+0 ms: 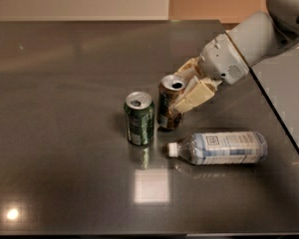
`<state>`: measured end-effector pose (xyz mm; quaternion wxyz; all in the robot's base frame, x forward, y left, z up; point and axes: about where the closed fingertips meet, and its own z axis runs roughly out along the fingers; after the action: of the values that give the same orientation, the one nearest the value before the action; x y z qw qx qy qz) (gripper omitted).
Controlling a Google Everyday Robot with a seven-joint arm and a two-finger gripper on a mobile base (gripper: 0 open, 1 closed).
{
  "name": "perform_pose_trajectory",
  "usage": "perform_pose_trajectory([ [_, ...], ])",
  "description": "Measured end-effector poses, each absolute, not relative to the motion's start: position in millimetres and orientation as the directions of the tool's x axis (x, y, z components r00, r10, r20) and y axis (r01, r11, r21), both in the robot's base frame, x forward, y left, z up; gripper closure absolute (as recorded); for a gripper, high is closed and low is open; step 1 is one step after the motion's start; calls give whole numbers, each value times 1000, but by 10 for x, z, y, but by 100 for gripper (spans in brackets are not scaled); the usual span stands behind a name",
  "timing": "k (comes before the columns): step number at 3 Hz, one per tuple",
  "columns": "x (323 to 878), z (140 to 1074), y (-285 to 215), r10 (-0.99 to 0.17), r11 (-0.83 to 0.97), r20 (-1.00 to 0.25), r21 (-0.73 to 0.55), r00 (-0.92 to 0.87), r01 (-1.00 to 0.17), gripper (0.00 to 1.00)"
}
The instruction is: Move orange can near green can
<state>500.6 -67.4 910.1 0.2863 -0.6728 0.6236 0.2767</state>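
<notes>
The orange can (168, 102) stands tilted a little on the dark table (65, 133), close to the right of the green can (139, 117), with a narrow gap between them. My gripper (185, 91) comes in from the upper right and is opening around the orange can, with one pale finger (193, 96) across its front side and the other behind it. The green can stands upright with its silver top showing.
A clear plastic bottle (222, 147) lies on its side just in front of the orange can, cap pointing left. The table's right edge (279, 118) runs diagonally behind the arm.
</notes>
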Motion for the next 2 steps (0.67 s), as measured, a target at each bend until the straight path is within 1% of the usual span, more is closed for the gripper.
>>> perform_pose_trajectory([
  [2,4980,8988,-668,-683,-89,-725,-35,86,-995,35],
])
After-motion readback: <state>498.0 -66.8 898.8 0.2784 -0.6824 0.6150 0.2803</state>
